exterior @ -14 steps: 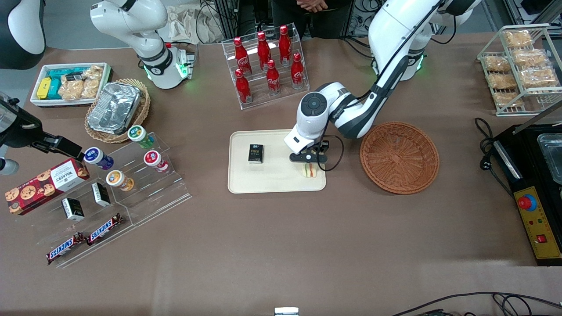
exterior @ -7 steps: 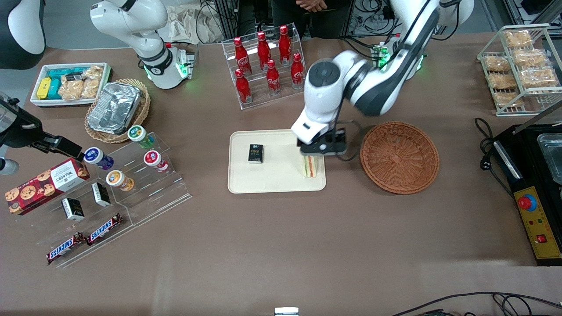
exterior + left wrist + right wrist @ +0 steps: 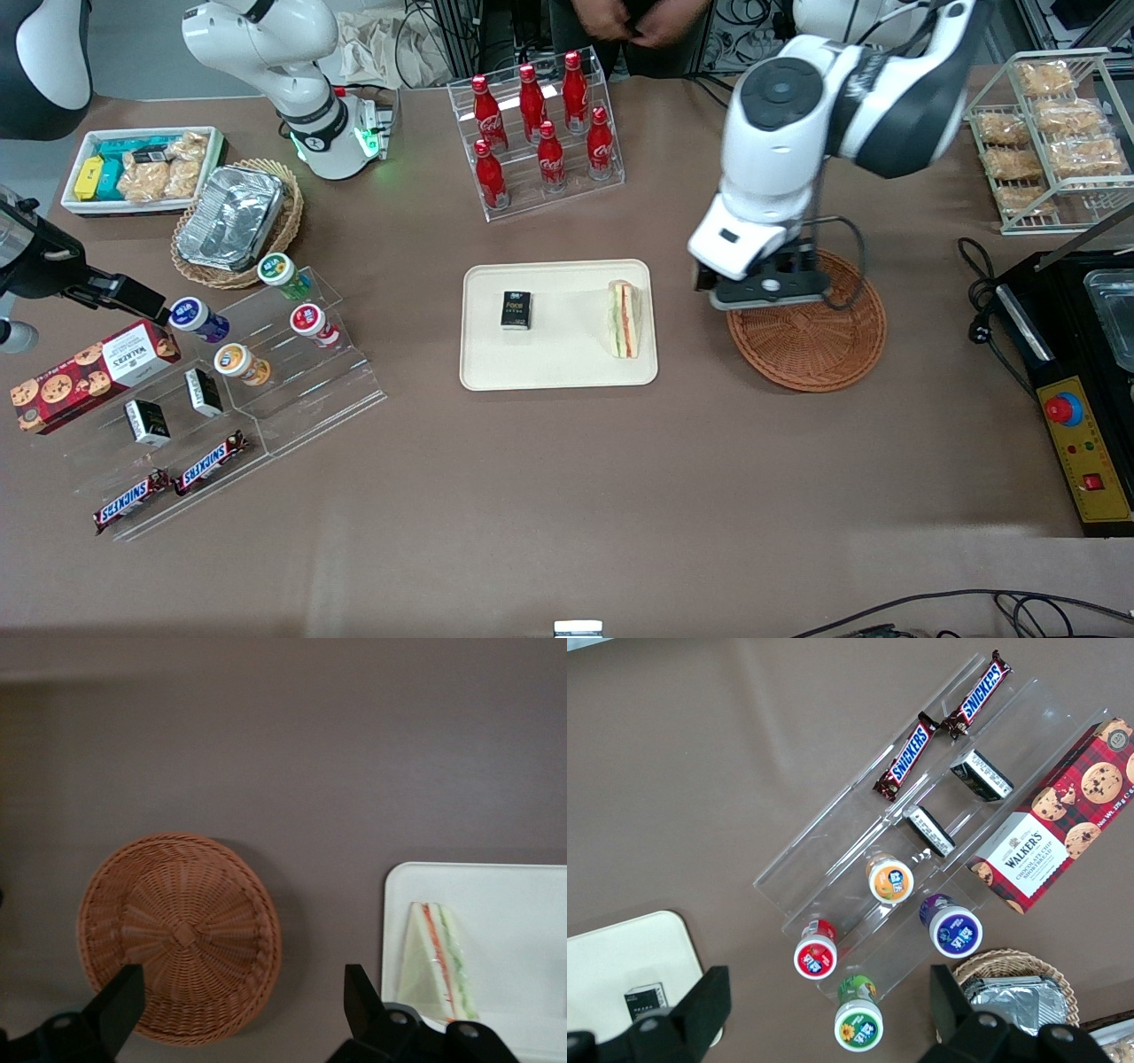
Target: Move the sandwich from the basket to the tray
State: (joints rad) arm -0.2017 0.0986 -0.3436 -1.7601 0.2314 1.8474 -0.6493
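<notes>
1. Front view: we see the sandwich (image 3: 623, 319) lying on the tray (image 3: 558, 372), gripper (image 3: 769, 285) raised over the basket (image 3: 811, 341) rim.
2. Left wrist view: fingers (image 3: 113, 1005) spread wide, holding nothing. We judge the sandwich (image 3: 438, 961) light, soft and squashable; grip gently across the bread faces.

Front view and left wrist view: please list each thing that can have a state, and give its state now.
sandwich: lying on the tray, free of the claw.
tray: holds the sandwich and a small black box.
basket: nothing in it.
claw: open, holding nothing, raised above the basket's rim.
cola bottles: upright in their clear rack, capped.
</notes>
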